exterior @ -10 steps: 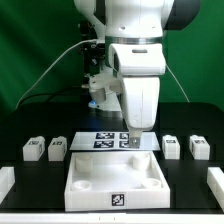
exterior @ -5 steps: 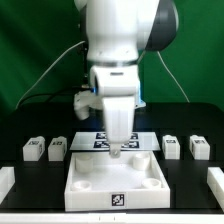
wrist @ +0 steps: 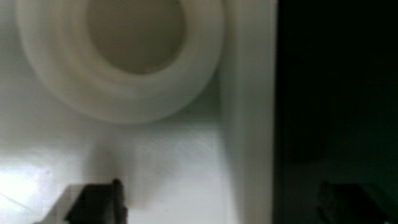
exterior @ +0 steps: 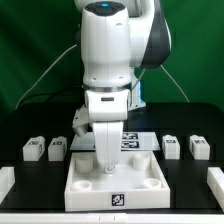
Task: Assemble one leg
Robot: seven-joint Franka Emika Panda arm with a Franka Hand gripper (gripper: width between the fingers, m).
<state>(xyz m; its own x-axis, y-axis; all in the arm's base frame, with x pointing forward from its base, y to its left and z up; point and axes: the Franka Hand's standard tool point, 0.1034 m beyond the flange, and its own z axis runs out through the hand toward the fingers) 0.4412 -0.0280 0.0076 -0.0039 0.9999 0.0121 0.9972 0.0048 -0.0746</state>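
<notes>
Exterior view, arm: the Panda arm (exterior: 108, 60) is seen pointing straight down over the middle of the black table (exterior: 30, 185).
Exterior view, gripper: the gripper (exterior: 108, 166) is set low inside the tray-like piece (exterior: 85, 196), near its back rim. Its opening cannot be read from here.
Exterior view, legs: one leg (exterior: 33, 149) and a second leg (exterior: 58, 148) are stood side by side on the exterior view's left. A third leg (exterior: 171, 146) and a fourth leg (exterior: 198, 148) are stood on its right. All four rest on the table, well apart from the gripper, and none is held. The row is judged to be laid out so that each can be reached singly.
Exterior view, marker board: the marker board (exterior: 137, 141) is partly hidden behind the arm.
Wrist view, gripper: the gripper (wrist: 222, 205) is shown spread wide, with the tray-like piece's rim wall between its dark fingertips (wrist: 93, 200).
Wrist view, tray-like piece: its white floor (wrist: 71, 150) and a round socket (wrist: 134, 45) are seen close and blurred.
Wrist view, step: the tray-like piece is judged to be the thing addressed, not yet a leg.
</notes>
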